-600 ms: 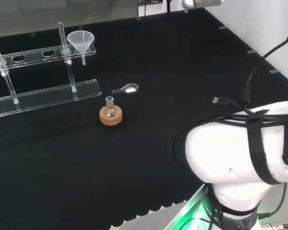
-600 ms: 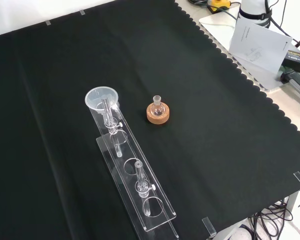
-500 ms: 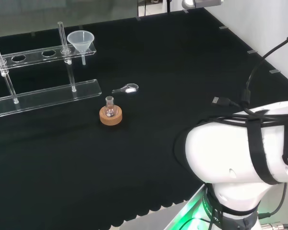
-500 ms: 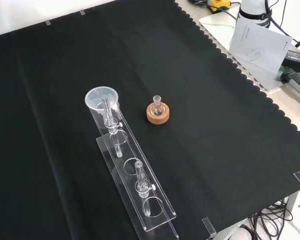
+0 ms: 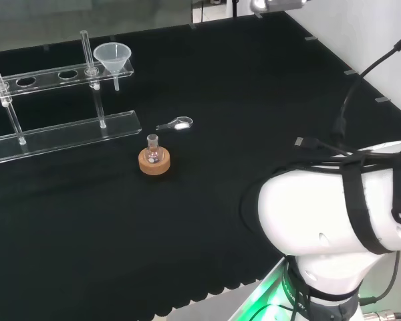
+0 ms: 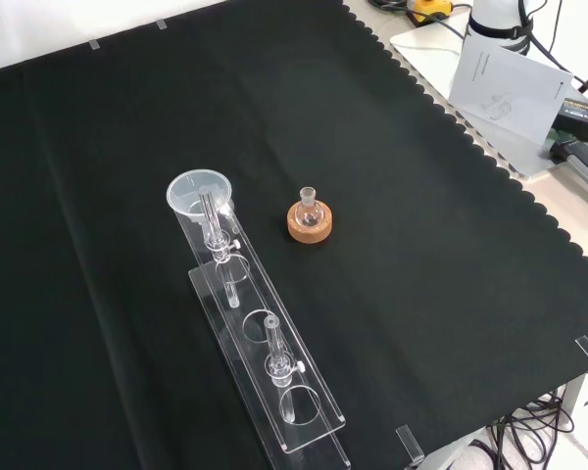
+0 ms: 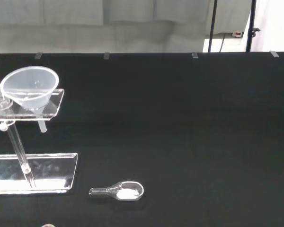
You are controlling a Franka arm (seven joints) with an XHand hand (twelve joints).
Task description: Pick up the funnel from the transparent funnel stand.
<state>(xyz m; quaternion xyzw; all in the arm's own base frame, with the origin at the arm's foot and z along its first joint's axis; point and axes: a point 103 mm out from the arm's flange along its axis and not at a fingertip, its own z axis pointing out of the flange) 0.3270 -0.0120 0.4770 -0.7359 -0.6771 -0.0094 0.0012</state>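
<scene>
Funnel (image 5: 113,56) sits upright in the end hole of the transparent funnel stand (image 5: 63,137), its cone above the upper bar and its stem hanging through toward the base plate. In the head view the stand runs along the far left of the tabletop (image 5: 240,107), and the arm's white link (image 5: 334,214) bulks at the lower right. A small flask (image 5: 153,148) on a cork ring (image 5: 154,162) stands just in front of the stand's near end, with a clear spoon (image 5: 176,124) holding white powder lying behind the flask, to the right of the stand's end. The front view shows the funnel (image 6: 200,194) from above, its round mouth at the farther end of the stand (image 6: 265,362), and the flask (image 6: 309,208) to its right; the spoon is hard to make out there. From the wrist, the funnel (image 7: 30,88) and spoon (image 7: 117,191) appear close and clear. Whether the robot hand is open or closed, I cannot tell.
</scene>
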